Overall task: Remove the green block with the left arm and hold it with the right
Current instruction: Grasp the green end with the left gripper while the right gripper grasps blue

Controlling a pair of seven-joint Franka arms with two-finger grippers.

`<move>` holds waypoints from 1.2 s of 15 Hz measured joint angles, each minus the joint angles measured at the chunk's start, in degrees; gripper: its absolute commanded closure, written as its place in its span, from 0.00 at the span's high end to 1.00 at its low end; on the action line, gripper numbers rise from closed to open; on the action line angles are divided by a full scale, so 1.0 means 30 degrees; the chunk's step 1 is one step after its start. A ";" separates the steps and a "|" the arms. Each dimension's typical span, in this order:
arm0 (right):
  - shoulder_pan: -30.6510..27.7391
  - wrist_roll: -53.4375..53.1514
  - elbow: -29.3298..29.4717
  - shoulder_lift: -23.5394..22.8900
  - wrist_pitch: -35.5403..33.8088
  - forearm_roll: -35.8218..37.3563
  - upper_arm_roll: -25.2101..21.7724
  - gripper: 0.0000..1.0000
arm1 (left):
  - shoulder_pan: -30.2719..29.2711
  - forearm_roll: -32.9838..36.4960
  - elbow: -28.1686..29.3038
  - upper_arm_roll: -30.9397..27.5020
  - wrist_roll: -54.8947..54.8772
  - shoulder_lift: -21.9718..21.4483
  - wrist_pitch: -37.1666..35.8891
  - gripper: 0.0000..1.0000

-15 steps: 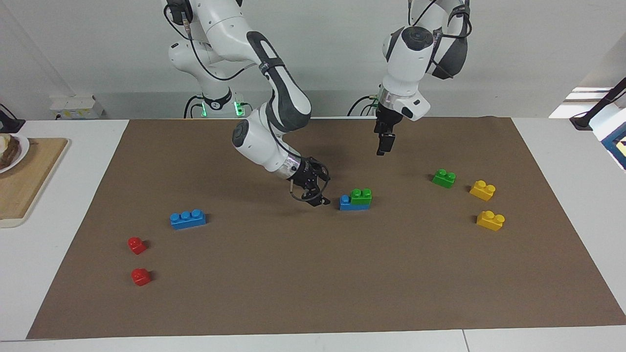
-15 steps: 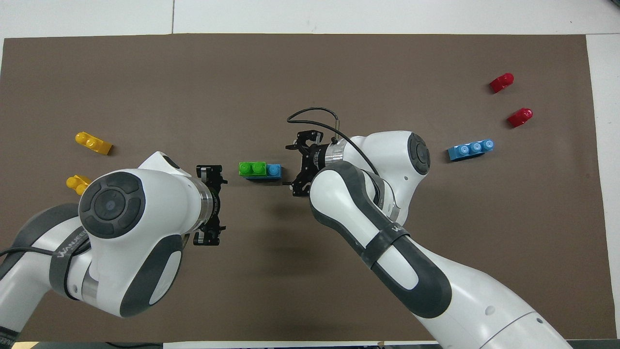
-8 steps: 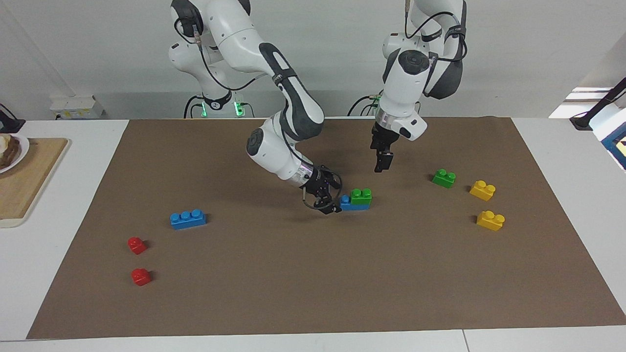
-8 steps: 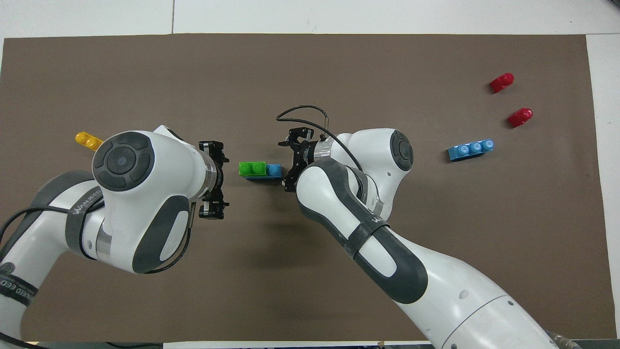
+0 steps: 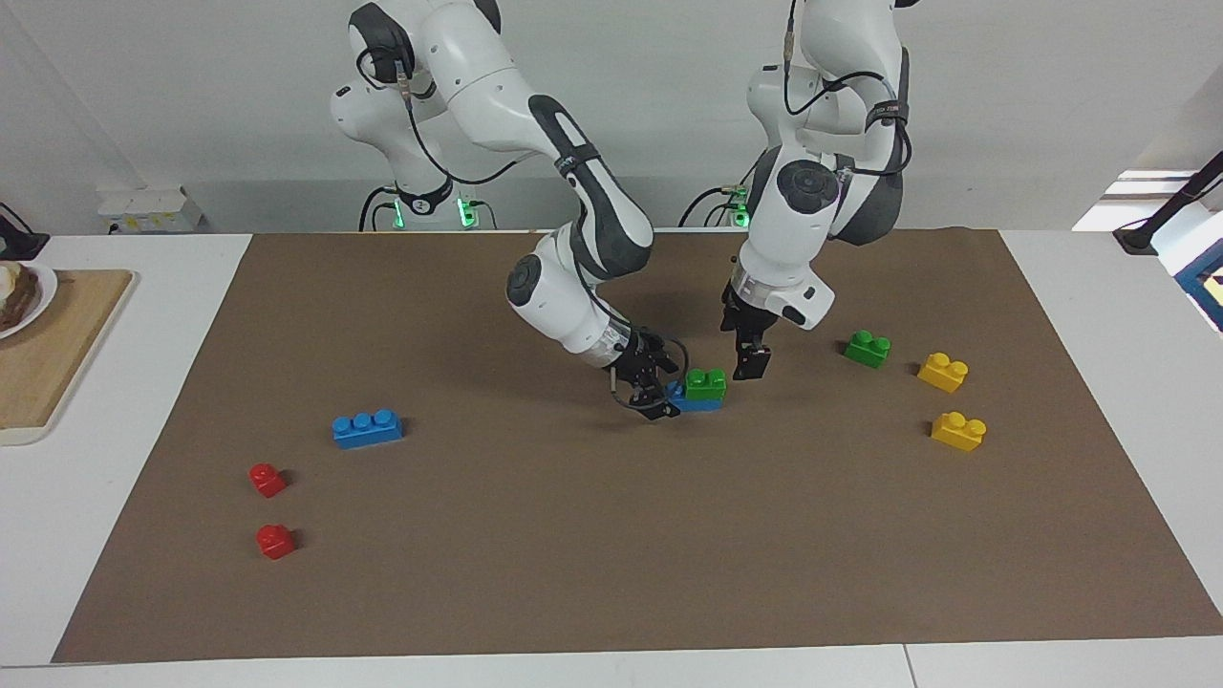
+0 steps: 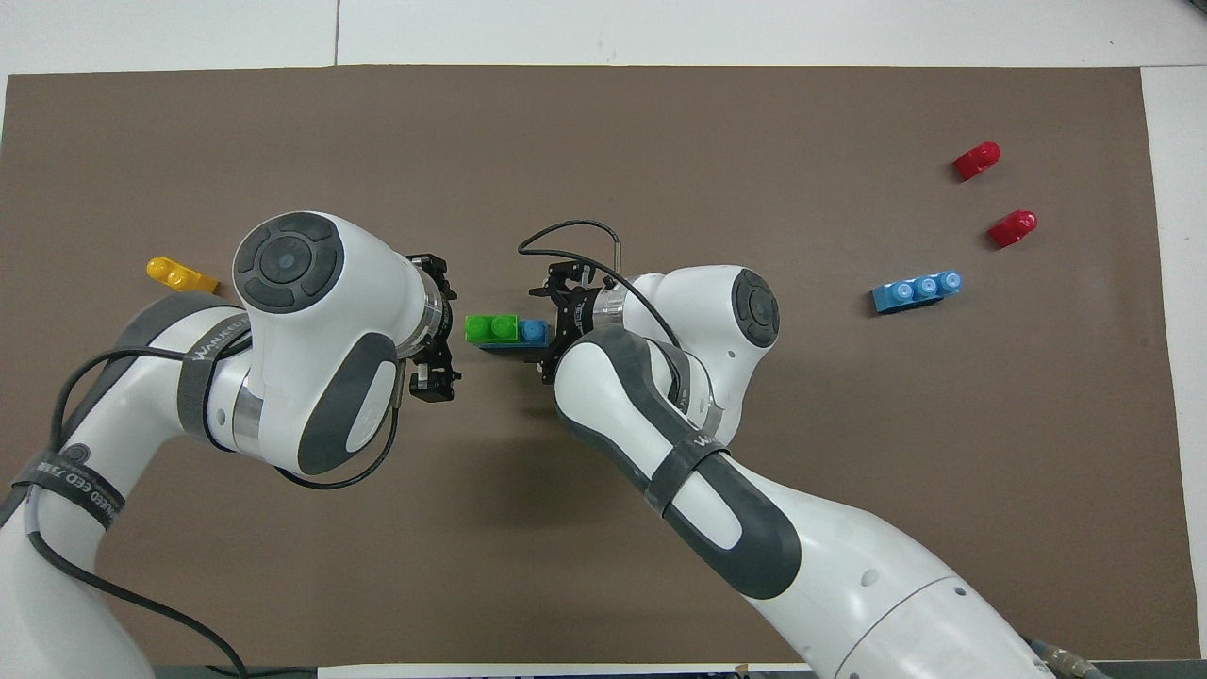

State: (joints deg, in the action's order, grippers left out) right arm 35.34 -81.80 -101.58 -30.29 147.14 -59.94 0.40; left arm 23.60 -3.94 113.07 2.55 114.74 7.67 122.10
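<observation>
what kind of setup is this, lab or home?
Most likely a robotics lab bench: toy bricks such as the green block laid out on a brown mat, plain white wall and cabling.

Glossy plastic green block (image 5: 706, 384), matt mat (image 5: 611, 535)

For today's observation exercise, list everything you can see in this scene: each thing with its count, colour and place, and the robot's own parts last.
Green block: one, bright green, stacked on a blue brick mid-mat.
Second green brick: one, loose, toward the left arm's end.
Yellow bricks: two, beside that green one.
Loose blue brick: one, three studs, toward the right arm's end.
Red bricks: two, farther from the robots than the loose blue one.
Mat: one, brown, covering the table.
Wooden board: one, off the mat at the right arm's end.
Left gripper: open, beside the green block.
Right gripper: open, at the stack's blue end.
</observation>
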 measured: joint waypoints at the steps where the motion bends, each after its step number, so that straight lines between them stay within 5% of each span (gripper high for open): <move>1: 0.0023 0.0000 -0.0040 -0.0039 0.0141 0.0000 -0.0001 0.95 | 0.0009 0.0000 -0.0064 0.0021 0.0183 0.0125 0.0001 0.99; 12: 0.0597 0.0000 -0.0243 -0.0376 0.0863 -0.0003 -0.0003 0.93 | 0.0681 0.0000 -0.0093 0.0266 0.1270 0.1014 0.0803 0.99; 16: 0.0605 0.0000 -0.0447 -0.0389 0.1199 -0.0004 -0.0005 0.46 | 0.0735 0.0019 -0.0094 0.0226 0.1377 0.1179 0.1152 0.99; 18: 0.0609 0.0000 -0.0492 -0.0390 0.1523 -0.0005 -0.0004 0.00 | 0.0735 0.0023 -0.0094 0.0195 0.1378 0.1239 0.1356 0.99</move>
State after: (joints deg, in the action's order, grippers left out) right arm 37.17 -81.80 -103.05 -31.46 151.71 -59.96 0.38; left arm 25.81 -3.87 112.79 3.14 118.87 11.39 126.17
